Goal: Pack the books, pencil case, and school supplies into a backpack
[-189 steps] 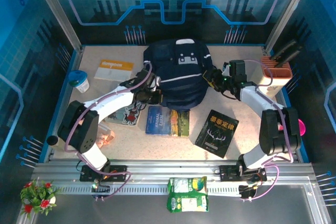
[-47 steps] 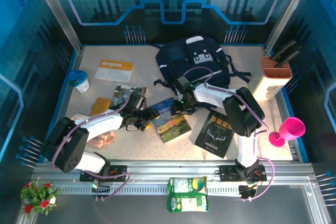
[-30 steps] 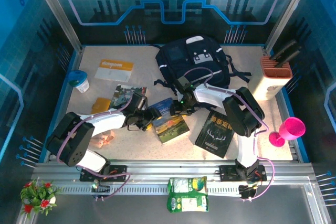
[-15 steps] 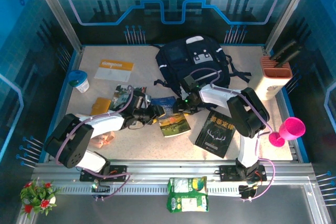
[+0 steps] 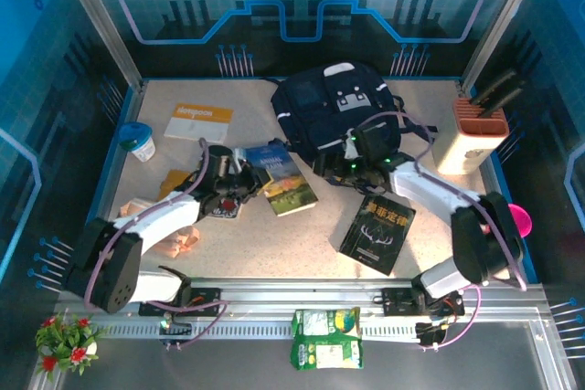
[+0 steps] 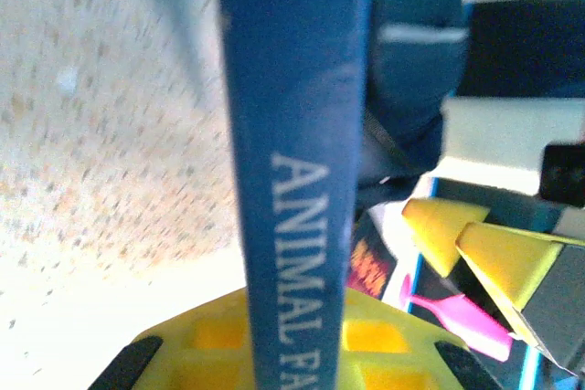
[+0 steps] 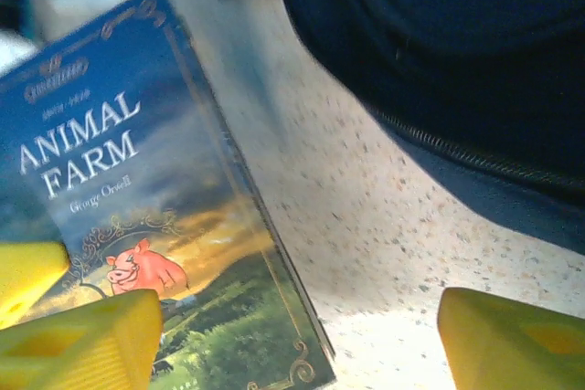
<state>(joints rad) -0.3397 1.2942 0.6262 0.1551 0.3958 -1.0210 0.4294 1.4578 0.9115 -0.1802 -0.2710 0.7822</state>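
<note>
The navy backpack (image 5: 338,111) lies at the back centre of the table, its zip edge (image 7: 439,61) close to my right gripper. My left gripper (image 5: 240,180) is shut on the blue-green "Animal Farm" book (image 5: 285,182), whose spine (image 6: 292,180) runs straight through the jaws (image 6: 297,340). My right gripper (image 5: 335,169) stands open between that book and the backpack, with bare table between its fingers (image 7: 297,340) and the book's cover (image 7: 137,226) to its left. The black book (image 5: 377,221) lies front right. The grey book (image 5: 224,207) lies partly under my left arm.
A knife block (image 5: 477,130) and a pink goblet (image 5: 516,218) stand at the right edge. An orange-and-white notebook (image 5: 203,122), a blue-lidded cup (image 5: 139,142) and small orange items (image 5: 174,184) lie at the left. A snack pack (image 5: 326,337) rests on the front rail.
My left gripper has carried the Animal Farm book up and to the left. The right gripper has come off the book and drawn back toward the backpack, its arm swung out to the right.
</note>
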